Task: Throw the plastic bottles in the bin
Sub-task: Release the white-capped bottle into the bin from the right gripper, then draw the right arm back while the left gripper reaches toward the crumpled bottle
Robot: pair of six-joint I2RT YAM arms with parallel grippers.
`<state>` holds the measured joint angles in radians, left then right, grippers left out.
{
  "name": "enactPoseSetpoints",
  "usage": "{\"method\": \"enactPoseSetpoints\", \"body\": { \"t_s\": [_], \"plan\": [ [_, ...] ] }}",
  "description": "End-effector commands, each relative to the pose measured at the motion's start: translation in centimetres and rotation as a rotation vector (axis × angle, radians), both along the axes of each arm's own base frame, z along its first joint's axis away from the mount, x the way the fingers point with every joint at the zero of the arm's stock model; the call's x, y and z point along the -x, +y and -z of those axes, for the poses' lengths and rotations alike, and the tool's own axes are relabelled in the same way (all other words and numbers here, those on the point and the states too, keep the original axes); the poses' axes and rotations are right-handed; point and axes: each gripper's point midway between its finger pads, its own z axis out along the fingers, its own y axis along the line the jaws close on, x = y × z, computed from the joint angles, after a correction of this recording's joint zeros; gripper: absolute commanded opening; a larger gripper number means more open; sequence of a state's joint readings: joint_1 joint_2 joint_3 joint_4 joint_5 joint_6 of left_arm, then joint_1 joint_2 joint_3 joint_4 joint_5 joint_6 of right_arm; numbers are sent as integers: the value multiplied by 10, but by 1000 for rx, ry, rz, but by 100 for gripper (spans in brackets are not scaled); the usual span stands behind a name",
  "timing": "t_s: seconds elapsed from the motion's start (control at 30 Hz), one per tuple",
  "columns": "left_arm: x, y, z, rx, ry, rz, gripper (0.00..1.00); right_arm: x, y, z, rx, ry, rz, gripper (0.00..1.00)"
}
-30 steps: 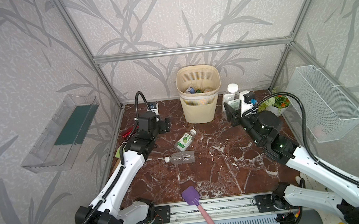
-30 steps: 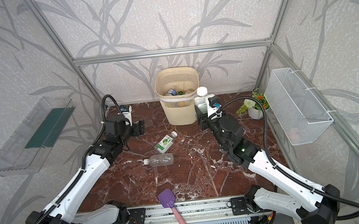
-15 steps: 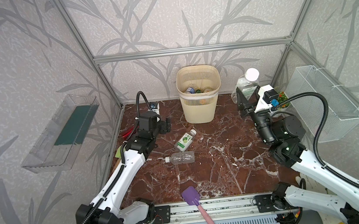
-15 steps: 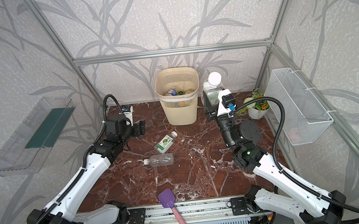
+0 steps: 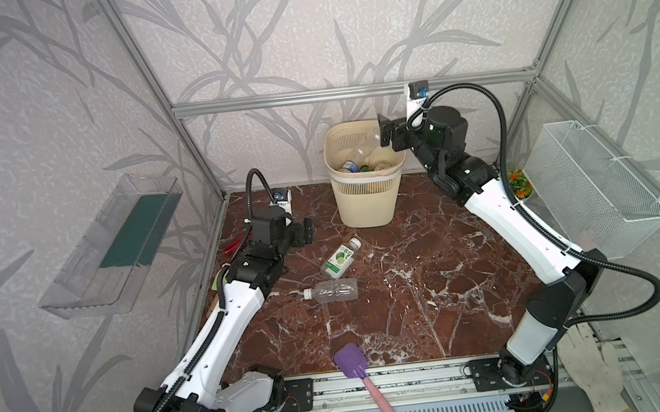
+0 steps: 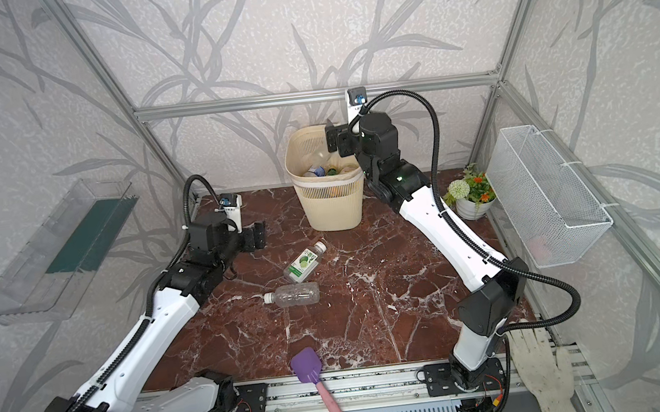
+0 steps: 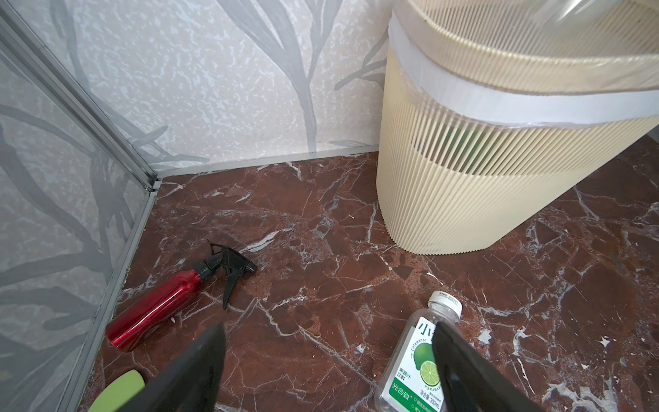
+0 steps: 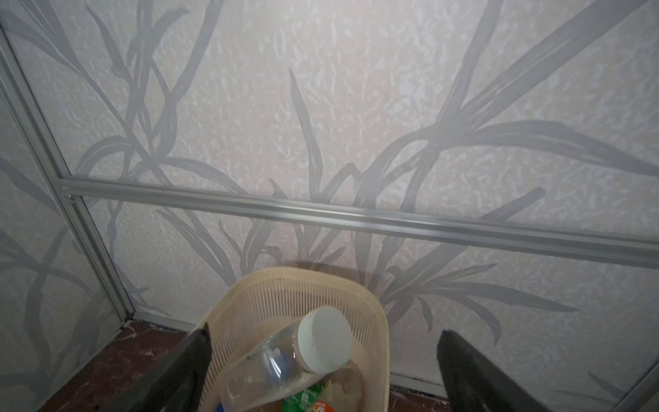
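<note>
Jaws: those of the right gripper (image 8: 323, 333) are spread wide with nothing clasped; those of the left gripper (image 7: 328, 328) are likewise parted and empty.
Dropped bottle: a clear white-capped bottle (image 8: 271, 364) is seen below the right gripper, touched by neither jaw and tilted within the mouth of the bin (image 5: 366, 207); whether it is falling or lying on the contents cannot be told.
Bin contents: other bottles (image 5: 351, 166) are glimpsed inside.
Next target: the lime-label bottle (image 5: 340, 258) is judged the next pick; it lies on the table (image 5: 433, 288) just beside the left gripper, toward the middle and slightly nearer the front.
Long axis: it is laid diagonally, cap toward the bin.
Second target: a clear unlabelled bottle (image 5: 331, 290) lies just in front of it, set crosswise.
Nearer arm: the left gripper is near both; the right gripper is raised over the bin, well apart.
Surroundings: a red spray bottle (image 7: 160, 306) lies by the table's left edge and a purple scoop (image 5: 351, 361) at the front edge.
Obstruction: nothing is seen between the left gripper and the lime-label bottle; a wrist turn across the diagonal is judged necessary.
</note>
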<state>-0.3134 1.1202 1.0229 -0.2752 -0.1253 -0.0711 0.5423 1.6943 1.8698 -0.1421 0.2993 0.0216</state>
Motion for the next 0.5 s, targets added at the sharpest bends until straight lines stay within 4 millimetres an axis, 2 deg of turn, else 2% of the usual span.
{"method": "enactPoseSetpoints", "body": {
  "t_s": [0.0,0.1,0.17,0.27,0.47],
  "plan": [
    [2,-2,-23,15,-52,14,90,37,-12,-24,-50,-29,-29,99],
    [5,-12,-25,27,-39,69,90,54,-27,-24,-48,-61,-6,99],
    [7,-19,-21,42,-17,108,91,62,-39,-15,-43,-64,18,99],
    [16,-26,-11,54,34,152,91,67,-56,12,-40,-26,47,99],
    [43,-45,15,32,170,307,93,72,-79,86,-47,121,48,99]
  ]
}}
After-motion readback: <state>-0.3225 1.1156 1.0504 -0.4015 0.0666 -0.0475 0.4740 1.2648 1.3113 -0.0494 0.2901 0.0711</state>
